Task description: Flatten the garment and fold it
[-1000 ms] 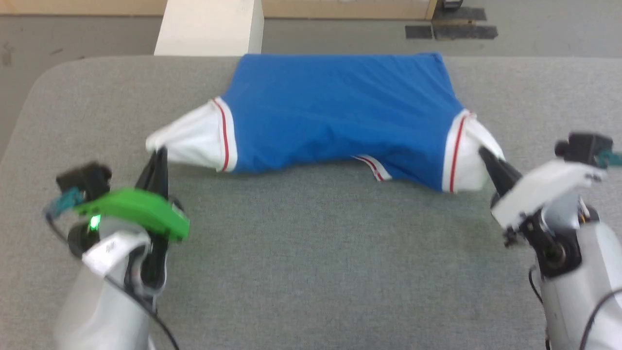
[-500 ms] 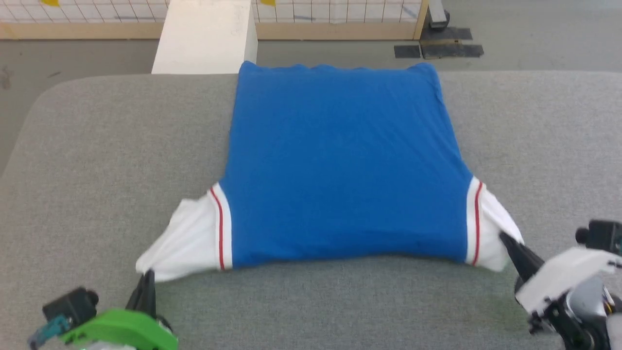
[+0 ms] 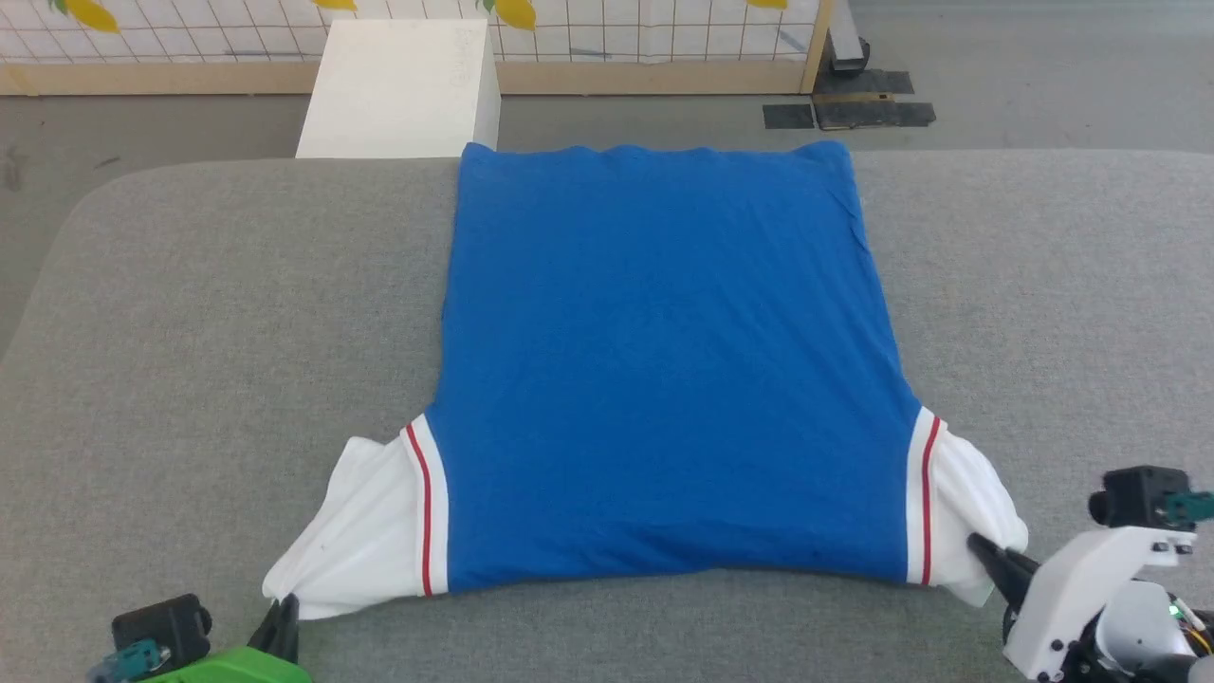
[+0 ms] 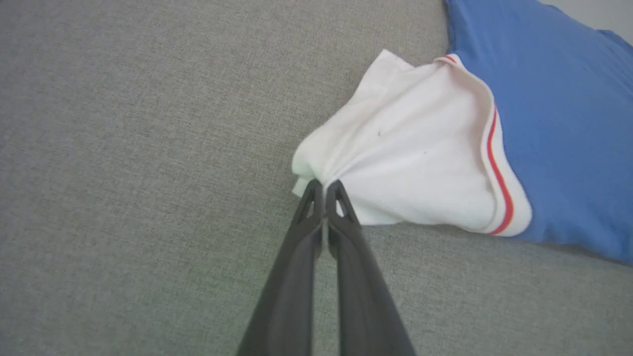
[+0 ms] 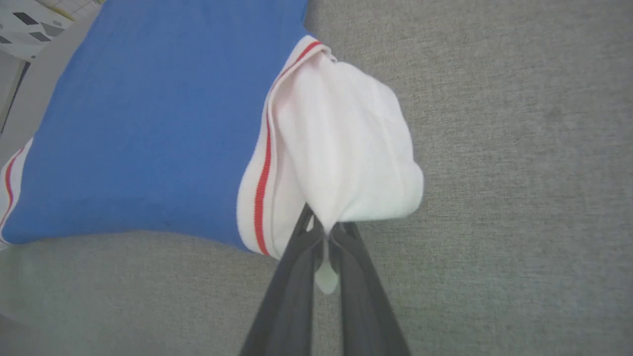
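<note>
Left tool [image 3: 286,603]: fingers pressed together, pinching the outer corner of the white sleeve on the robot's left. In its wrist view the left tool [image 4: 325,186] is clamped on a gathered bunch of white cloth. Right tool [image 3: 977,545]: also pressed together, pinching the lower edge of the sleeve on the robot's right. In its wrist view the right tool [image 5: 324,230] has a small tab of white fabric poking out between the two dark fingers, below the pinch.

Table [image 3: 190,332]: grey woven cover, rounded far-left corner.

Shirt [image 3: 664,379]: royal blue, lying flat and roughly centred on the table. The far hem reaches the table's far edge; the shoulders are toward the robot. The side facing up is plain blue. The body is smooth, with faint ripples along the far hem, and the near edge between the sleeves bows slightly.

Box [image 3: 398,90]: white, standing on the floor [image 3: 1043,76] beyond the table, just left of the shirt's far-left corner.

Left sleeve [image 3: 360,531]: drawn out to a point at the left tool, with creases fanning from the pinch.

Right sleeve [image 3: 967,493]: bunched, with folds converging on the right tool.

Stripe: one thin red line on a white band at each sleeve seam, left [image 3: 425,512] and right [image 3: 928,503].

Tape patches [image 3: 849,114]: dark, on the floor past the table.
</note>
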### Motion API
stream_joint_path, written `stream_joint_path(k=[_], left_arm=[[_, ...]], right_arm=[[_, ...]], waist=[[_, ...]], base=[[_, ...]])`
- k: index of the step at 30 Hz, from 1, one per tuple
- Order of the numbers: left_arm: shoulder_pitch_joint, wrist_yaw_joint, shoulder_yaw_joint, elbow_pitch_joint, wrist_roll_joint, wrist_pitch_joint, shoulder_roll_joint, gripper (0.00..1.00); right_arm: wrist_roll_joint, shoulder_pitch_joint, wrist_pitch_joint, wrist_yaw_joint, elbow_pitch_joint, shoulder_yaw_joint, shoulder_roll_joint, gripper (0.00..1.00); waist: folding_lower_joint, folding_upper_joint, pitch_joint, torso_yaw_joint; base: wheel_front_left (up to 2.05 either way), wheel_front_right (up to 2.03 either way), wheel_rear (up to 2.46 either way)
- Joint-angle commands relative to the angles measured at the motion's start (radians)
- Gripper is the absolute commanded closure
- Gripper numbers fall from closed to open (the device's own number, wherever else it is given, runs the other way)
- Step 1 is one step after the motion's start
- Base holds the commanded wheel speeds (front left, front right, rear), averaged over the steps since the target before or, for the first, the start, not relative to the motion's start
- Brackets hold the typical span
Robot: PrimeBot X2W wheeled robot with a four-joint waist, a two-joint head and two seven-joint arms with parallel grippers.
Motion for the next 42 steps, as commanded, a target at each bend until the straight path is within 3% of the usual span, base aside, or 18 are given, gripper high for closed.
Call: stream_joint_path(k=[1, 7, 18, 19, 20, 25, 30, 42], left_arm=[[-0.02, 0.006, -0.009, 0.004, 0.018, 0.013, 0.017, 1.0], [-0.144, -0.028, -0.069, 0.061, 0.056, 0.113, 0.068, 1.0], [-0.24, -0.047, -0.051, 0.099, 0.052, 0.105, 0.079, 1.0], [-0.236, -0.047, -0.048, 0.103, 0.04, 0.101, 0.071, 1.0], [-0.234, -0.046, -0.049, 0.105, 0.039, 0.101, 0.07, 1.0], [-0.223, -0.046, -0.05, 0.106, 0.027, 0.095, 0.058, 1.0], [-0.198, -0.035, -0.044, 0.094, 0.018, 0.085, 0.055, 1.0], [-0.155, -0.012, -0.035, 0.042, 0.009, 0.079, 0.055, 1.0]], right_arm=[[-0.022, -0.011, 0.03, -0.001, -0.004, 0.01, -0.005, 1.0], [-0.139, -0.125, 0.233, -0.001, 0.031, 0.107, -0.038, 1.0], [-0.176, -0.203, 0.422, -0.001, 0.118, 0.185, -0.052, 1.0], [-0.163, -0.208, 0.428, -0.001, 0.118, 0.193, -0.057, 0.13], [-0.16, -0.21, 0.425, -0.001, 0.115, 0.192, -0.06, 0.0], [-0.118, -0.222, 0.357, -0.001, 0.077, 0.13, -0.042, 0.0], [-0.045, -0.253, 0.147, -0.001, -0.035, 0.017, 0.007, 0.0], [-0.044, -0.27, -0.198, -0.001, -0.079, -0.05, 0.034, 0.0]], waist=[[0.0001, 0.0, 0.002, -0.002], [0.0001, 0.0, 0.026, -0.001], [0.0001, 0.0, 0.051, -0.002], [0.0001, 0.0, 0.052, -0.005], [0.0001, 0.0, 0.052, -0.006], [0.0001, 0.0, 0.04, -0.009], [0.0001, 0.0, 0.017, -0.017], [0.0001, 0.0, -0.015, -0.011]], base=[[0.0, 0.0, 0.0], [0.0, 0.0, 0.0], [0.0, 0.0, 0.0], [0.0, 0.0, 0.0], [0.0, 0.0, 0.0], [0.0, 0.0, 0.0], [0.0, 0.0, 0.0], [0.0, 0.0, 0.0]])
